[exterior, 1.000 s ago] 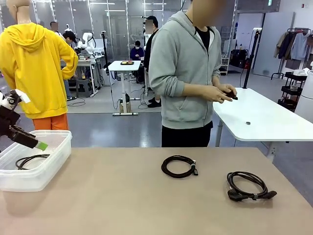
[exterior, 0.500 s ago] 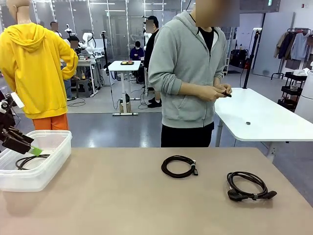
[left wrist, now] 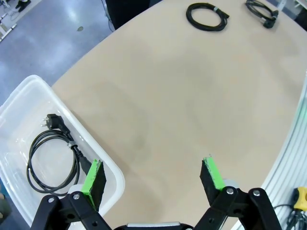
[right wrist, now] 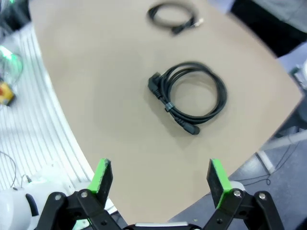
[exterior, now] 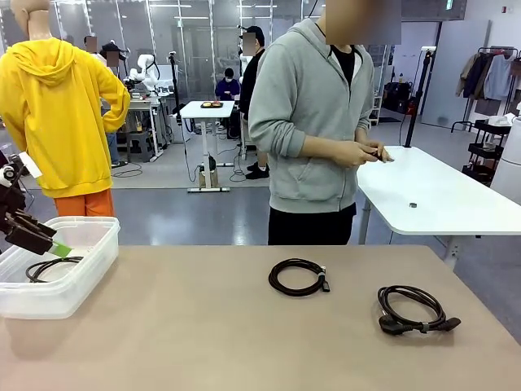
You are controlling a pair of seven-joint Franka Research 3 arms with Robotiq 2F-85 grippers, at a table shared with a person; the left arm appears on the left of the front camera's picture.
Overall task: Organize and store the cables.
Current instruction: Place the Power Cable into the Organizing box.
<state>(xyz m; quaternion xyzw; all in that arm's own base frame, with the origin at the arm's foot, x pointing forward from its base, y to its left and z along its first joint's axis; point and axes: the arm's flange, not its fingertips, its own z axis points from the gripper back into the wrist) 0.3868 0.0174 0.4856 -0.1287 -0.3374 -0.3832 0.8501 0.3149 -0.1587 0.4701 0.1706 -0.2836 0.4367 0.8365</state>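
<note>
Left gripper [left wrist: 151, 177], wide and empty, is still at the clear bin [exterior: 81, 281] holding one coiled cable [left wrist: 29, 163]; middle cable [exterior: 297, 292] and power cable [right wrist: 168, 106] wait on the table [exterior: 187, 326], right gripper [right wrist: 160, 179] wide above

Left gripper [left wrist: 152, 175] and right gripper [right wrist: 159, 176]: black metal with green tips. Across the table is a person [exterior: 317, 171] dressed in grey and black.

Both grippers are built alike: two black fingers of linked bars, silver round screws [left wrist: 226, 190] at the joints, and a flat bright-green pad [left wrist: 92, 175] on each fingertip. A white, rounded arm part [right wrist: 14, 208] shows beside the right one. The person wears a light grey zip hoodie [exterior: 293, 90] with a hood, its sleeves [exterior: 273, 130] bunched up above the forearms. Under it are a black top [exterior: 340, 61] at the neck and black trousers [exterior: 309, 228].
</note>
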